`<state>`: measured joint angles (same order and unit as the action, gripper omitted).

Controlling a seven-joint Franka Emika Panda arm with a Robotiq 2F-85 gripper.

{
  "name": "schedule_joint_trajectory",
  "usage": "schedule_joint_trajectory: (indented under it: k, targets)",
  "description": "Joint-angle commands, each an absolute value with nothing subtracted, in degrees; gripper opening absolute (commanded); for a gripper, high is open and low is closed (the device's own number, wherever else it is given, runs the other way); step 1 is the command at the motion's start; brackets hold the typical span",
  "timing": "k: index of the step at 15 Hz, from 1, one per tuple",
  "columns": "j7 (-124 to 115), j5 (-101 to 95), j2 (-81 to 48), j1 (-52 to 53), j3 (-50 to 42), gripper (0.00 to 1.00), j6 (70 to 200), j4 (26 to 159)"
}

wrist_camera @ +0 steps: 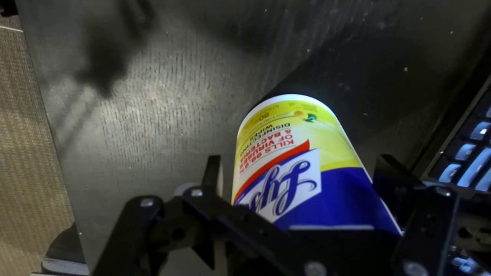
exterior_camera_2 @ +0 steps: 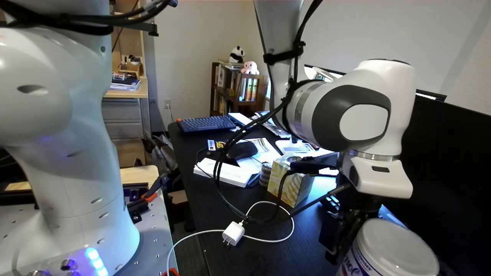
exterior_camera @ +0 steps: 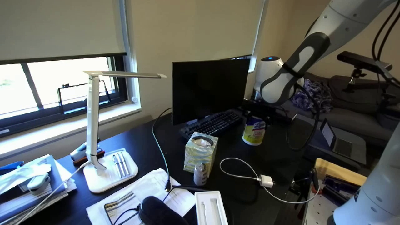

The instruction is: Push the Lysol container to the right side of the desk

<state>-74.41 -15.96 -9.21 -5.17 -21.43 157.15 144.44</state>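
Lysol container (exterior_camera: 254, 131) stands upright, long axis vertical, near the keyboard (exterior_camera: 215, 123). From the wrist view, it shows between the spread fingers (wrist_camera: 211, 172) of the gripper (wrist_camera: 299, 163); whether either one touches it cannot be told. In an exterior view its white lid (exterior_camera_2: 399, 245) sits on the near side of the gripper. If right is taken as facing the monitor (exterior_camera: 209, 90), the push likely runs that way, roughly outward from the gripper, over the dark worktop (wrist_camera: 153, 115). On the gripper's other side are the tissue box (exterior_camera: 201, 153) and the white charger (exterior_camera: 266, 181); a sofa (exterior_camera: 347, 107) stands beyond the worktop.
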Motion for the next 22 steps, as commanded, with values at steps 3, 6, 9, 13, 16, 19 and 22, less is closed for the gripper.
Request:
schedule_joint_trajectory:
  k: [3,6,9,13,16,19,22]
  targets:
    - [-71.9,-13.1,-9.5,-9.2,-21.8,1.00,152.4,140.1]
    - [-68.7,-10.9,-11.1,-11.3,-21.3,1.00,148.7,136.1]
    - [-64.1,-8.3,-12.6,-12.8,-20.8,1.00,146.1,133.5]
    - [-54.5,-1.6,-17.0,-14.5,-19.7,1.00,145.4,129.8]
    - [-50.8,1.4,-20.1,-15.7,-20.1,1.00,145.1,127.1]
    - [-48.6,2.5,-22.6,-16.7,-21.0,1.00,144.9,124.3]
    - [-47.8,2.6,-24.0,-17.6,-22.0,1.00,144.6,121.9]
